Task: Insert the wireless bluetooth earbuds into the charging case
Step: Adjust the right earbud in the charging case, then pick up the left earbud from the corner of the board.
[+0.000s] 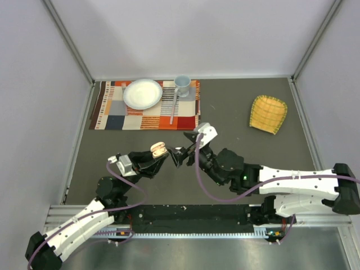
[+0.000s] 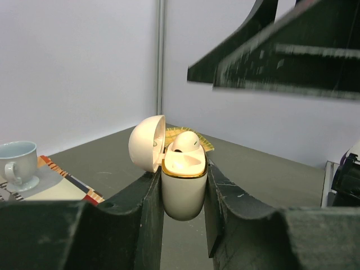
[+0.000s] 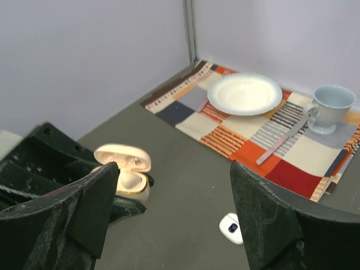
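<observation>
Cream, light and likely slippery, an earbud (image 2: 187,142) best pinched at its rounded head sat in the open charging case (image 2: 182,194) gripped by the left tool (image 1: 159,154), the empty right tool (image 3: 174,171) wide at three o'clock.

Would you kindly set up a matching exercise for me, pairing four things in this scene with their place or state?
Things:
1. charging case
2. right gripper
3. cup
4. yellow woven item

Places or states:
a. standing on the patterned placemat
b. lid open, clamped in the left gripper
c. lying by itself on the table, far right
d. jaws apart, nothing between them

Pairs: 1-b, 2-d, 3-a, 4-c
</observation>
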`<state>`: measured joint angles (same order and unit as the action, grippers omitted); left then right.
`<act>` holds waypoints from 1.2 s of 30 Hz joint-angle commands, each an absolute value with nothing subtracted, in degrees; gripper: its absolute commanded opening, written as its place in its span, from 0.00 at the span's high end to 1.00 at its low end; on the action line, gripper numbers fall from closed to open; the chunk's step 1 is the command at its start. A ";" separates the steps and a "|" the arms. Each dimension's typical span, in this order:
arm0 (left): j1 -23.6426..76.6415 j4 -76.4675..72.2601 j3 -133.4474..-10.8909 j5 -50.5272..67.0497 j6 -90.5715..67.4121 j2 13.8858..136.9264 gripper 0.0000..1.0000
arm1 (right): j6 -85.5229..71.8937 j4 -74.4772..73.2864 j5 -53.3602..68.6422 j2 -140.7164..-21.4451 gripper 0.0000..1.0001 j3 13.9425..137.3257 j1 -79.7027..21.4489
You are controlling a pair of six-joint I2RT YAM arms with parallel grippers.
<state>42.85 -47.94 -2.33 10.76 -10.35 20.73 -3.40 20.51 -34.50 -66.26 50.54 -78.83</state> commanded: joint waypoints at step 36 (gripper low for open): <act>42.80 -44.30 2.37 7.73 -8.26 15.12 1.00 | -53.95 -38.14 -8.45 -96.67 0.01 75.67 -30.33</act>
<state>42.85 -43.05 -2.33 8.27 -8.99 15.86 -51.22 -34.20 -11.14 -94.43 73.10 -32.99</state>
